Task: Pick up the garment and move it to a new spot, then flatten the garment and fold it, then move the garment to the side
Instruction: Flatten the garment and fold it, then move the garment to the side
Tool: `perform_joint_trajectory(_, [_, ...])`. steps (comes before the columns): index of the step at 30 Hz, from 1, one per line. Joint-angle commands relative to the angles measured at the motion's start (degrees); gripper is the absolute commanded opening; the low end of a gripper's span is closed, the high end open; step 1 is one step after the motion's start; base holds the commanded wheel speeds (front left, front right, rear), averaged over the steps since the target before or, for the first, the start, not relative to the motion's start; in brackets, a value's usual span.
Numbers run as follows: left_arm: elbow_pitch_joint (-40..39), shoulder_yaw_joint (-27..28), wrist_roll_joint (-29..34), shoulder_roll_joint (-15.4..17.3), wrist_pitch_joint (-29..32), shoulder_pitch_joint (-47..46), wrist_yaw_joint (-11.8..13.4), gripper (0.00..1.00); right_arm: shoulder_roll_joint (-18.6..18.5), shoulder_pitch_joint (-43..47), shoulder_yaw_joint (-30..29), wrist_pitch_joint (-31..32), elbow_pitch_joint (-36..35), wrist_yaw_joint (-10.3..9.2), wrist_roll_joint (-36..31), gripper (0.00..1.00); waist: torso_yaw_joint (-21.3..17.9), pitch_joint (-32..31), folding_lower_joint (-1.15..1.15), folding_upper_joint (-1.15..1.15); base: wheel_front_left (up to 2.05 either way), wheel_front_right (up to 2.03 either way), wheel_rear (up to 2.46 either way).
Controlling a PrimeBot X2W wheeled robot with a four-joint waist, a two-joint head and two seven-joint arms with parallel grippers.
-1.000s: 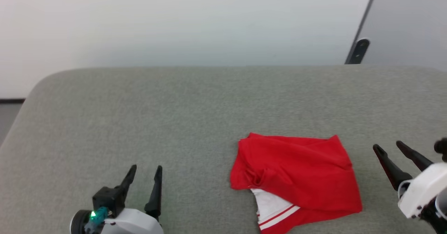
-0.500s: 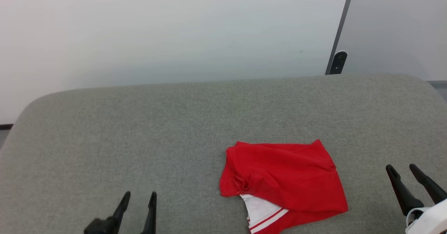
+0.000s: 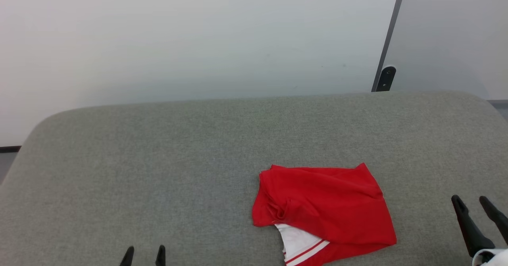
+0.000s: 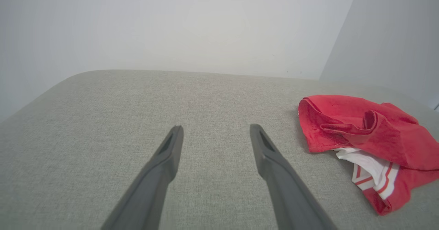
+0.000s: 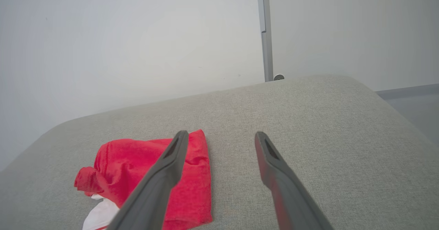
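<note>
While the garment [image 3: 325, 206] stays folded | left claw [image 3: 145, 249], right claw [image 3: 469, 198] drawn back | both spread apart, holding nothing

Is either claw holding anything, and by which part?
Nothing is held: the left claw and right claw are both open, clear of the garment.

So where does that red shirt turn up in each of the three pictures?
Head view: the red shirt lies low, right of centre.
Left wrist view: far right, middle height.
Right wrist view: lower left, partly behind a finger of the right claw.
Shared landmark: the vertical wall seam beyond the cushion's far edge.
</note>
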Motion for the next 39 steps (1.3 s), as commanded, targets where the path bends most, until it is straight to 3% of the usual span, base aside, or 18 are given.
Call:
perform_joint_trajectory(1, [-0.95, 0.06, -0.47, -0.04, 0.25, 0.96, 0.32, 1.0, 0.59, 1.02, -0.56, 0.4, -0.8, -0.03, -0.38, 1.0, 0.1, -0.03, 0.0, 0.0, 0.0, 0.0, 0.0])
perform_joint_trajectory(22, [-4.63, -1.24, 0.12, 0.68, 1.7, 1.95, 1.89, 1.0, 4.12, 2.46, -2.98, 4.03, -5.17, -0.03, -2.59, 1.0, 0.91, -0.21, 0.0, 0.0, 0.0, 0.0, 0.0])
perform_joint_trajectory(29, [-4.72, -1.77, 0.06, 0.69, 1.77, 1.43, 2.15, 1.0, 3.01, 0.75, -1.14, 6.1, -5.23, -0.03, -2.73, 1.0, 1.43, -0.09, 0.0, 0.0, 0.0, 0.0, 0.0])
perform_joint_trajectory(32, [-4.64, -2.04, -0.14, 0.54, 1.74, 0.68, 2.16, 1.0, 1.58, -1.71, 0.77, 9.27, -3.62, -0.03, -2.47, 1.0, 1.96, 0.24, 0.0, 0.0, 0.0, 0.0, 0.0])
perform_joint_trajectory(39, [-3.42, -3.43, 0.44, 0.3, 1.68, -1.48, 2.02, 1.0, -3.19, -10.62, 7.11, 23.48, 3.55, -0.03, -1.25, 1.0, 4.24, 2.59, 0.0, 0.0, 0.0, 0.0, 0.0])
